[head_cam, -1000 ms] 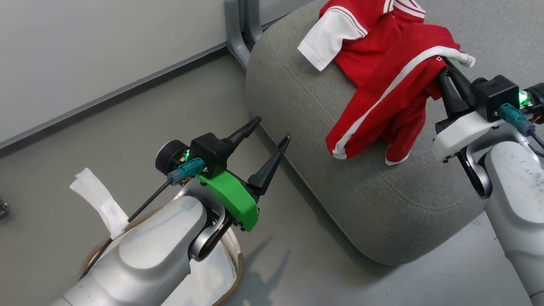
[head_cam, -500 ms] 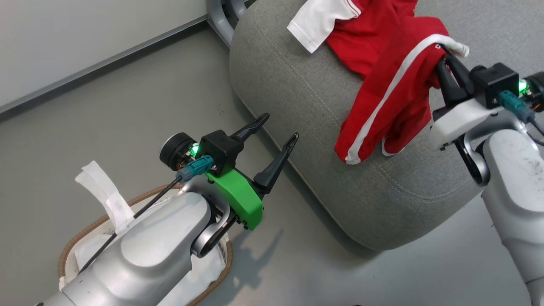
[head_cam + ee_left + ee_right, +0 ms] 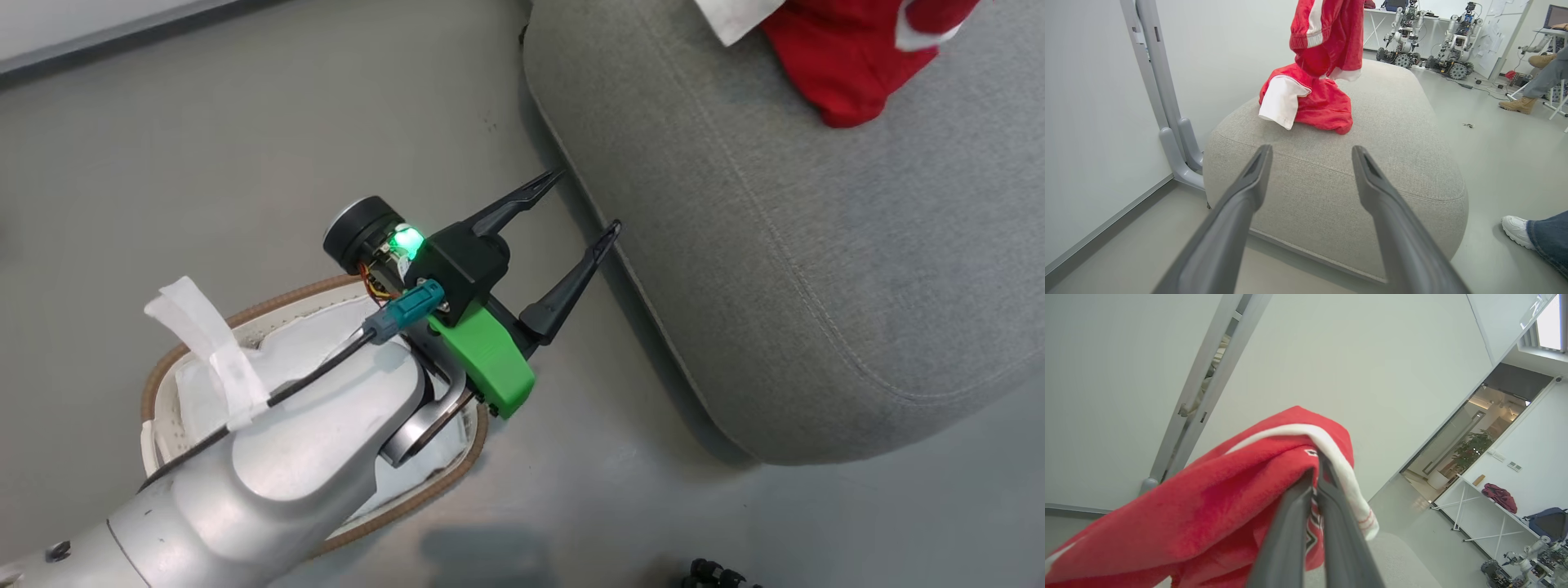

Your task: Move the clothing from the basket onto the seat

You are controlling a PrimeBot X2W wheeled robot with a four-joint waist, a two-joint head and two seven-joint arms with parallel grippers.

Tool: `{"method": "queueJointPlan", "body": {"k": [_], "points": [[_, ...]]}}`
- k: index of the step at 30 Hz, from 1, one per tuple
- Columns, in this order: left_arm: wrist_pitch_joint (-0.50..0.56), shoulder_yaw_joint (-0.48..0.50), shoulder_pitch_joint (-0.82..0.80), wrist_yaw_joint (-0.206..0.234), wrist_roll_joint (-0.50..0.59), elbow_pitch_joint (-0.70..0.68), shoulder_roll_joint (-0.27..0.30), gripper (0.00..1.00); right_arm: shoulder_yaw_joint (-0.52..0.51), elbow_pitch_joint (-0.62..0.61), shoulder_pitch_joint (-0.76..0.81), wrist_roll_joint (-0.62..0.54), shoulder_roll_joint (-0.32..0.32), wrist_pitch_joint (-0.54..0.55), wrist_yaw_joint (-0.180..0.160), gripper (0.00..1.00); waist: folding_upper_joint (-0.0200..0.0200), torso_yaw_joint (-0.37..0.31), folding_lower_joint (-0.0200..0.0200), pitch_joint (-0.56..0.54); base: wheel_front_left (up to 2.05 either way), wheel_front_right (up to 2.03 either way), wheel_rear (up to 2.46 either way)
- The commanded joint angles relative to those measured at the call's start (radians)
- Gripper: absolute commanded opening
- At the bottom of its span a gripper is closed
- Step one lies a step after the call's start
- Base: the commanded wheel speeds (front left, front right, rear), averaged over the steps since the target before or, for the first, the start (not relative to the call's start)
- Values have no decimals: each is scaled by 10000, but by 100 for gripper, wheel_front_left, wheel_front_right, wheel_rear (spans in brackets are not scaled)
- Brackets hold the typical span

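- Head view: find the left gripper [image 3: 586, 200] spread wide and empty, poised over the seat-side rim of the basket [image 3: 453, 469]. Its fingertips aim at the rounded near side of the seat [image 3: 775, 286], just short of it.
- Same view: see white liner [image 3: 302, 343] in the basket's uncovered part. Spot a red corner of the clothing [image 3: 841, 82] on the seat's top toward its far edge, well apart from that gripper.
- Left wrist view: look along the wide-set fingers of the left gripper [image 3: 1312, 151] across the seat [image 3: 1392, 171]. Find 1 crumpled garment [image 3: 1310, 102] on the seat's top near its far left edge, and 1 dangling garment [image 3: 1331, 32] straight above it, long axis vertical. Cannot tell whether the 2 touch.
- Right wrist view: find the right gripper [image 3: 1316, 469] pinched narrow on a fold of the dangling garment [image 3: 1208, 514], cloth draping down and to the left. Catch a pale patch of seat [image 3: 1404, 559] low on the right.
- Judge the right arm the 1 that matters: with the cloth hanging over the seat, need only lower and let go. Judge the left arm idle.
- Surface: soft grey fabric, broad and gently domed, with a stitched seam. Expect dropped cloth to stay put.
- Room: smooth grey floor [image 3: 204, 163], and a pale wall [image 3: 1094, 102] with a grey post [image 3: 1161, 90] beside the seat's left edge. Farther off, other robots [image 3: 1404, 41] and a person's shoe [image 3: 1515, 228].
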Motion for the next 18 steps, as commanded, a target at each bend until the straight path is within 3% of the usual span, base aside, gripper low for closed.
{"method": "queueJointPlan", "body": {"k": [1,8,18], "points": [[24,8,-282,57,117,-155,55,100,-207,181,-282,-92,-238,126,-14,0,-1,1192,-2,1168,0,0,0],[49,-98,-557,196,423,-703,-32,100,-1229,1112,-623,-665,-1230,176,-14,0,-1,2290,-2,2020,0,0,0],[210,-203,-601,349,547,-1050,238,100,-3113,3455,391,-1265,-500,-516,-14,0,-1,2599,-2,2597,0,0,0]]}}
